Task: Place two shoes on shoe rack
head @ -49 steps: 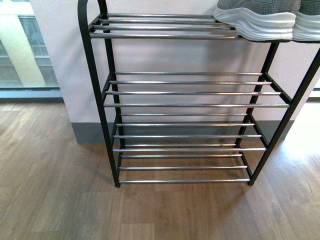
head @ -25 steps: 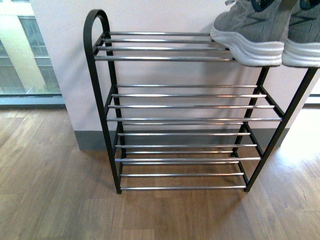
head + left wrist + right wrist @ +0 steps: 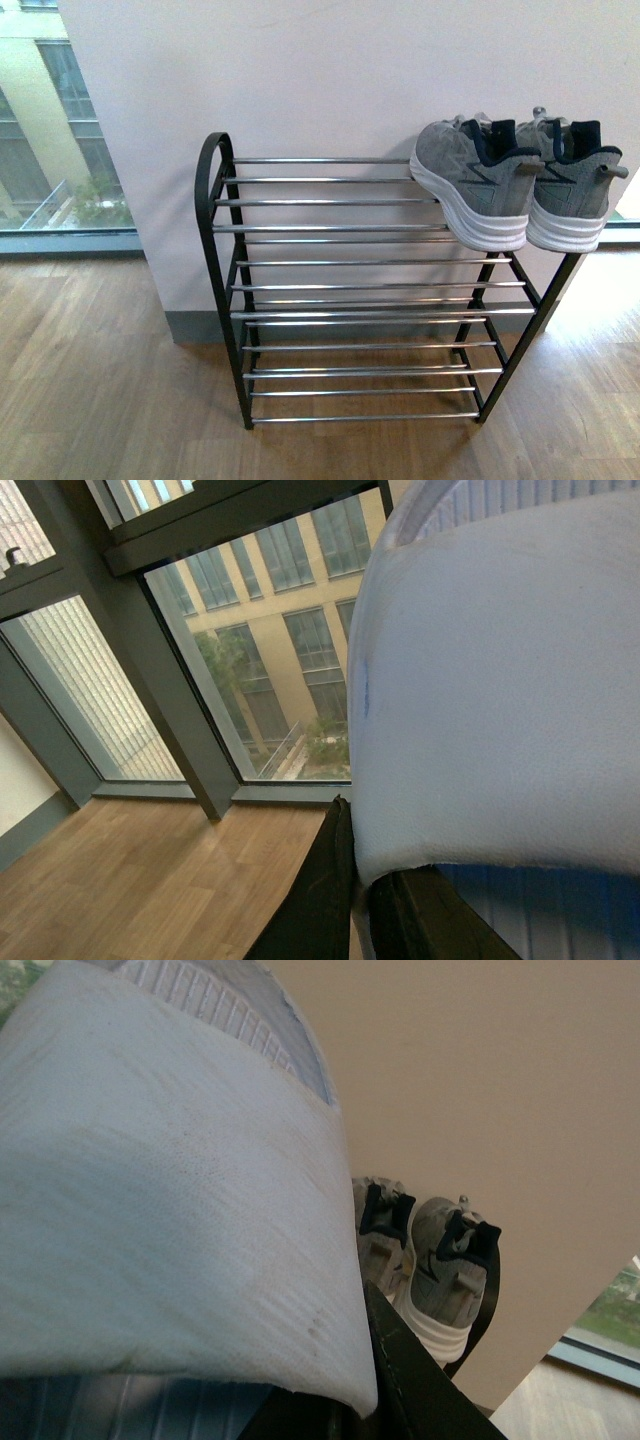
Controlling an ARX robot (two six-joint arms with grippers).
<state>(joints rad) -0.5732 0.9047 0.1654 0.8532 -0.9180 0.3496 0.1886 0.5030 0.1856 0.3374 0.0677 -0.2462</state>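
Note:
Two grey knit sneakers (image 3: 470, 180) (image 3: 572, 190) with white soles and navy collars stand side by side on the top tier of the black shoe rack (image 3: 360, 290), at its right end, heels toward me. They also show in the right wrist view (image 3: 430, 1270). Neither gripper shows in the front view. My left gripper (image 3: 360, 900) is shut on the strap of a pale blue-white slide sandal (image 3: 500, 690). My right gripper (image 3: 360, 1400) is shut on the strap of the other slide sandal (image 3: 160, 1200). Each sandal fills much of its wrist view.
The rack stands against a pale wall (image 3: 330, 70) on a wood floor (image 3: 100, 400). Its lower chrome tiers and the left part of the top tier are bare. A floor-to-ceiling window (image 3: 50, 130) is at the left, also in the left wrist view (image 3: 250, 660).
The front view has pulled back and tilted up: the rack now sits lower and smaller in frame, and both sneakers on the top tier show whole.

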